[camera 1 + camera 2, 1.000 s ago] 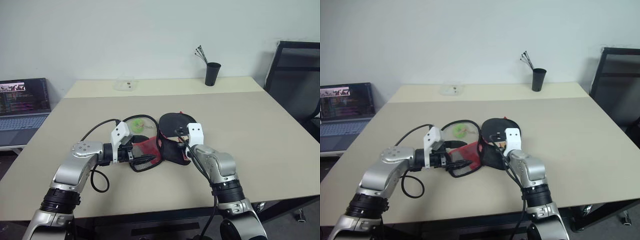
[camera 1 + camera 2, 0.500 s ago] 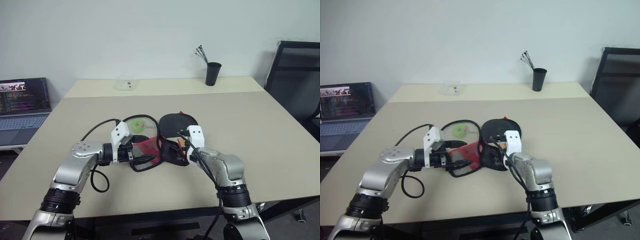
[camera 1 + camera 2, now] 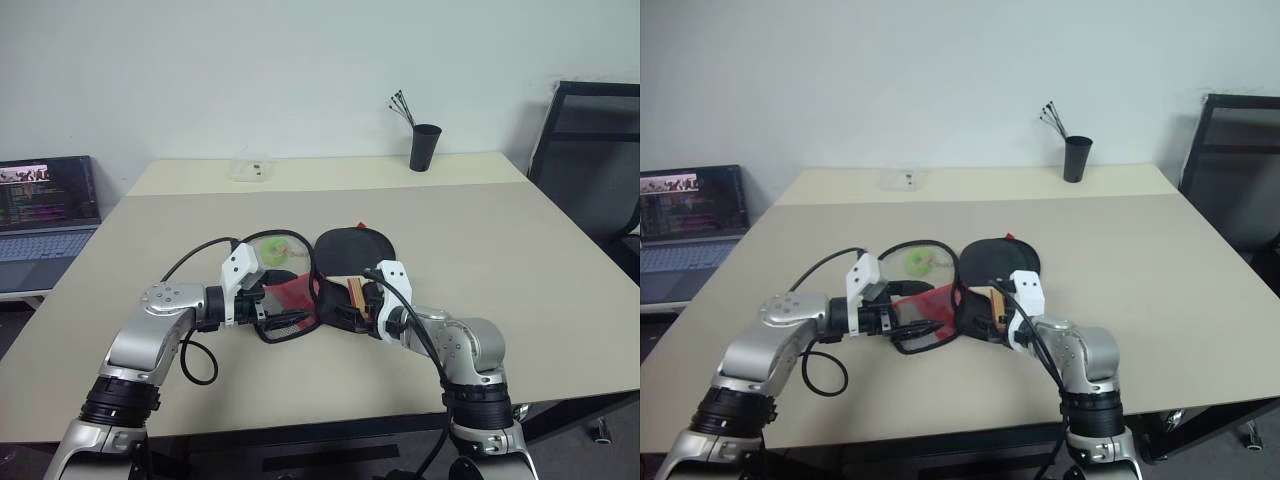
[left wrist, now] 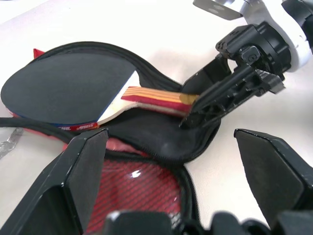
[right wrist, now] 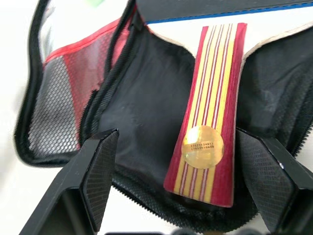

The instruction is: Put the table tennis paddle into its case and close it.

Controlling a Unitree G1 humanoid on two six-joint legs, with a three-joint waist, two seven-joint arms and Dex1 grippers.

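The case (image 3: 290, 300) lies unzipped and spread open on the table, its red mesh flap (image 4: 139, 193) toward my left gripper. The table tennis paddle (image 3: 352, 244) rests in the black half, its head toward the far side. Its striped wooden handle (image 5: 210, 112) points toward my right gripper. My left gripper (image 3: 268, 303) is open, with its fingers (image 4: 83, 169) wide apart over the mesh flap. My right gripper (image 3: 352, 306) is open at the handle's end, and its fingers (image 5: 100, 161) stand apart on either side of the handle without touching it. From the left wrist, the right gripper (image 4: 220, 95) shows just past the handle.
A green object (image 3: 275, 250) lies in the mesh half of the case. A black cup of pens (image 3: 425, 147) and a clear box (image 3: 250, 168) stand at the table's far edge. A laptop (image 3: 45, 215) is at the left, and a black chair (image 3: 590, 150) at the right.
My right gripper has let go, opened and drawn back toward me, turning a little. The paddle's handle now lies uncovered in the case. The left arm has not moved.
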